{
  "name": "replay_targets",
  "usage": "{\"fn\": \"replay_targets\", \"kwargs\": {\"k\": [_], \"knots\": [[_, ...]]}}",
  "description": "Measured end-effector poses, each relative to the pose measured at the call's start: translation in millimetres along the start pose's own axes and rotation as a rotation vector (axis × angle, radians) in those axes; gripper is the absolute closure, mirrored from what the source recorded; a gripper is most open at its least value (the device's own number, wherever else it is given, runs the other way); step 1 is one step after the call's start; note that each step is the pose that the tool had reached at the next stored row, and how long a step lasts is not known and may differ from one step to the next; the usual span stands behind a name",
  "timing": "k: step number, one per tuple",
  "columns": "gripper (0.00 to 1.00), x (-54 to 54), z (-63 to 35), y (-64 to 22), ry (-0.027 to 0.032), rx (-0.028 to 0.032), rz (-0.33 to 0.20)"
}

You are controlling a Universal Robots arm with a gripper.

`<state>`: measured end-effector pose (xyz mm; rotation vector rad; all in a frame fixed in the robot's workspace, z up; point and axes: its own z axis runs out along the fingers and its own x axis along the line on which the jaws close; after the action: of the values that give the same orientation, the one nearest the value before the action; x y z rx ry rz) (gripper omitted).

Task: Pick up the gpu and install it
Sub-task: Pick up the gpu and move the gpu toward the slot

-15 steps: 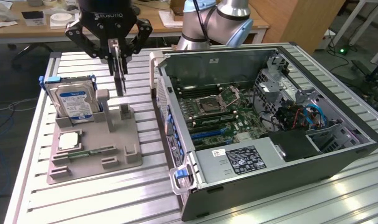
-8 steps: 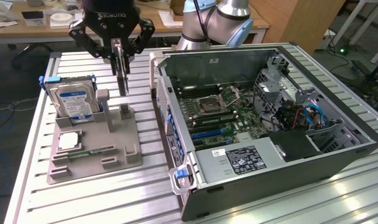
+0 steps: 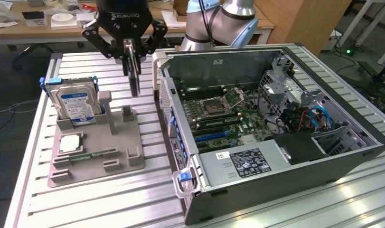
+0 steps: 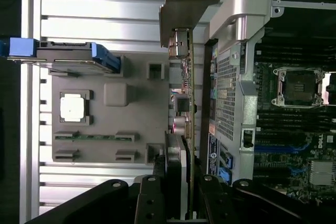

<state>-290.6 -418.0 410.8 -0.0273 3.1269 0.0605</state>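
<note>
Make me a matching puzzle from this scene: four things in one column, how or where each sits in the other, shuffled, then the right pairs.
Things:
1. gpu
2. hard drive
3. processor chip
4. computer case

States:
A. lying flat on the grey tray
B. open, lying on its side
C. held in the pincer, above the grey tray
D. standing upright in a slot of the grey tray

Pairs: 1-C, 2-D, 3-A, 4-B
</note>
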Motion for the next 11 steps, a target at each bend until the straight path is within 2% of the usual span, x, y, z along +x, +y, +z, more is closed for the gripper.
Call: {"fn": "replay_targets", "kwargs": {"k": [11], "knots": [[0.72,-25.1,0.3,-0.4,0.0000,0.0001,0.000]]}}
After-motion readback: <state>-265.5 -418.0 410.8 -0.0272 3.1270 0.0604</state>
